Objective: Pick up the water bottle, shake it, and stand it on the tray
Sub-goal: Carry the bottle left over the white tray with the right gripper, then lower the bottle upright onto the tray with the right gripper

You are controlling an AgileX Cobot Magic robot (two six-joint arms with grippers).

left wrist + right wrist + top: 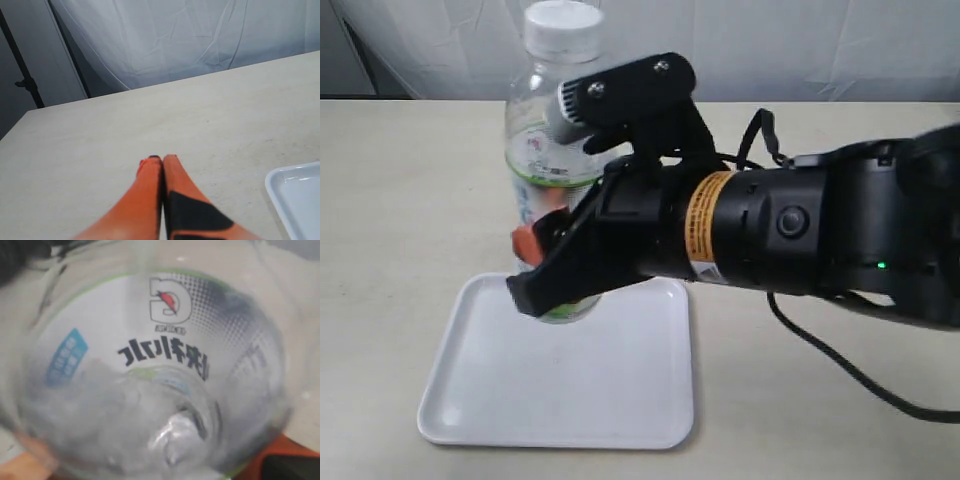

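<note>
By the tray [620, 392] rim, right pincer [536, 268] clasps the water bottle [528, 125].

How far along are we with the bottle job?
Pickup looks done: the right gripper is shut on the water bottle, upright over the tray, near its rim. Shaking can't be judged here, nor whether the base touches yet. To do: set down, release. The left gripper is shut, empty.

Exterior: raised, angled down over desk [400, 180], right arm [790, 220] close to lens. Left wrist: low, facing backdrop [175, 40]; tray [300, 200] corner shared with exterior (desk too). Right wrist: against water bottle [160, 365], blurred.
</note>
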